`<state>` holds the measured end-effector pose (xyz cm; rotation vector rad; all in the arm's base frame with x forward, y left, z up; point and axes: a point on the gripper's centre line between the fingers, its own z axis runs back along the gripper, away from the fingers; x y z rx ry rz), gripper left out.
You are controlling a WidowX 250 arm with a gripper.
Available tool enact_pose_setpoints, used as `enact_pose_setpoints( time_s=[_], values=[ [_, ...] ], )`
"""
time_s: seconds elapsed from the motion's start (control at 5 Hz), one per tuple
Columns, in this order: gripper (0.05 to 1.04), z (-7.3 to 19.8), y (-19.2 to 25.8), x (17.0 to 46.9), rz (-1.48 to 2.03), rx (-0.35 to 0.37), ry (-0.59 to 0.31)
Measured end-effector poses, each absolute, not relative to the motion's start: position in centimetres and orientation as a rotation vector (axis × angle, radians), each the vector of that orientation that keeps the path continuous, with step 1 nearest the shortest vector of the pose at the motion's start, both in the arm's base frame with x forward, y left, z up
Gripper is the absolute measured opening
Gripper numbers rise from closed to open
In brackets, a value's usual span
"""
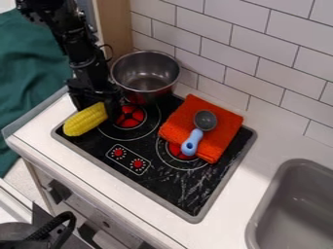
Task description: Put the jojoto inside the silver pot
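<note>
One each: yellow corncob [86,119], round silver pot [144,77], orange cloth [220,131], blue-handled grey scoop [197,132], black stovetop [170,188], grey sink [296,214]; two each: round red burners [132,117], small red knobs [118,152].

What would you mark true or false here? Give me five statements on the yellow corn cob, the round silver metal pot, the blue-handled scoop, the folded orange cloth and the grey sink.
1. The yellow corn cob is inside the round silver metal pot. False: it is outside the pot, at the black gripper.
2. The blue-handled scoop lies across the folded orange cloth. True.
3. The pot is in the grey sink. False: it is at the back of the black stovetop, near the tiled wall.
4. The gripper is nearer the corn than the scoop. True.
5. The cloth lies under the pot. False: they are apart.
</note>
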<state>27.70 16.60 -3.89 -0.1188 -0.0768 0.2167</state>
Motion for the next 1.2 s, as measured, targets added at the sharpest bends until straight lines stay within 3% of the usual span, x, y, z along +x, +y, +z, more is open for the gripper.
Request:
enact_pose_setpoints(
  time_s=[0.2,0.4,0.6,0.8,1.0,1.2],
  values=[
    [0.667,-4.2,16.4,27.9,0.236,-0.123,-0.109],
    [0.581,-4.1,16.2,27.7,0.23,-0.12,-0.122],
    [0.581,-3.7,15.8,26.9,0.222,-0.11,-0.094],
    [0.58,0.5,15.6,27.4,0.221,-0.013,-0.162],
    [0.58,4.4,14.4,29.0,0.185,0.064,-0.231],
    [0.58,6.5,13.3,32.4,0.112,0.084,-0.308]
  ],
)
